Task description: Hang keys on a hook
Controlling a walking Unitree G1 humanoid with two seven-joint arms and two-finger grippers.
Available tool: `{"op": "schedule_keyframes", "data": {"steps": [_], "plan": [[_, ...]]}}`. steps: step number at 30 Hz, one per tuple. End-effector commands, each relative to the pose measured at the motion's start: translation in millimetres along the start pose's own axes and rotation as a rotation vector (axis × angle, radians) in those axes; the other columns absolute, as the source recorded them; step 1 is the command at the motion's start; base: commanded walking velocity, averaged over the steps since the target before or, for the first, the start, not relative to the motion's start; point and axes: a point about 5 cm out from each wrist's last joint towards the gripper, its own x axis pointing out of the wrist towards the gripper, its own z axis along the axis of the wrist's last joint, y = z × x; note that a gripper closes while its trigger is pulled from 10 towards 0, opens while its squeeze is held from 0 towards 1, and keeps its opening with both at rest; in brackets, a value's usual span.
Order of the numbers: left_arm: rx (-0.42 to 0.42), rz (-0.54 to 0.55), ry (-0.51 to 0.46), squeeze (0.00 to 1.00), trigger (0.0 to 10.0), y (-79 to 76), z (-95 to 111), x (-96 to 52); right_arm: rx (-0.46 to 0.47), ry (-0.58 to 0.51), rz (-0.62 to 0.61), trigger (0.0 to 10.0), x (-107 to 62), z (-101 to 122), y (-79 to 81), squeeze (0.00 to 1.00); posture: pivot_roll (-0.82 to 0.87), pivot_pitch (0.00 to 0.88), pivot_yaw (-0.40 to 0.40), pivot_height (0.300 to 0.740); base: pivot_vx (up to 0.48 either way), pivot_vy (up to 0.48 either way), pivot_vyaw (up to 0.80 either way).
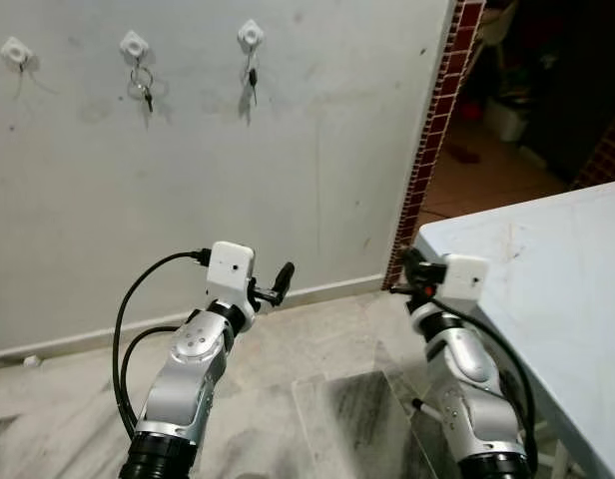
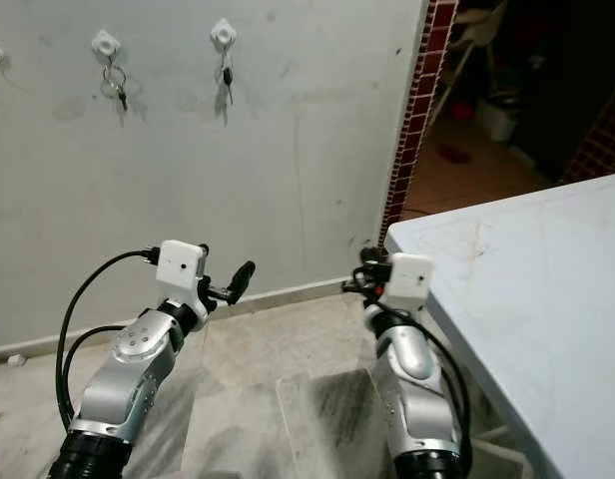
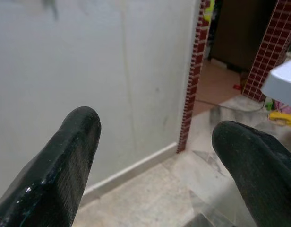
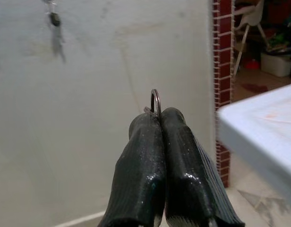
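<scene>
Right gripper point(image 4: 157, 124): fingers pinched together on a thin metal key ring point(image 4: 156, 100) that pokes above the tips.
Left gripper point(image 3: 155, 142): fingers spread, empty.
Table point(image 1: 547, 269): beside the right arm.
Wall hooks point(image 1: 251, 35): far, white; two carry hanging keys point(image 1: 141, 88).

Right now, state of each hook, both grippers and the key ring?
Left hook: holds no keys that I can make out.
Middle hook: keys hanging on it.
Right hook: one key hanging on it.
Left gripper: open, holding nothing.
Right gripper: shut on the key ring.
Key ring: pinched between the fingertips, not yet hung.
</scene>
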Motion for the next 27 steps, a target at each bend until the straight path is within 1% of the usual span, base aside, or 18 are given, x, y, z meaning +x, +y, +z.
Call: {"op": "schedule_keyframes", "data": {"steps": [1, 9, 17, 27], "plan": [[0.006, 0.039, -0.008, 0.00, 10.0, 10.1, 3.2, 0.6, 0.008, -0.019, 0.032, 10.0, 7.2, 5.0, 11.6, 0.00, 0.18, 0.000, -0.003, 0.740, 0.000, 0.480, 0.00], [-0.005, 0.043, -0.017, 0.00, 10.0, 7.2, 4.7, 4.0, -0.006, -0.023, 0.030, 10.0, 9.2, 7.3, 8.9, 0.00, 0.18, 0.000, -0.009, 0.740, 0.000, 0.480, 0.00], [-0.014, 0.058, -0.012, 0.00, 10.0, 7.8, 3.5, 4.9, -0.003, -0.021, 0.048, 10.0, 8.8, 5.6, 14.4, 0.00, 0.18, 0.000, -0.014, 0.740, 0.000, 0.480, 0.00], [-0.014, 0.072, -0.010, 0.00, 10.0, 7.8, 2.3, 6.1, -0.009, -0.019, 0.055, 10.0, 10.7, 5.8, 13.4, 0.00, 0.19, 0.000, -0.023, 0.740, 0.000, 0.480, 0.00]]}}
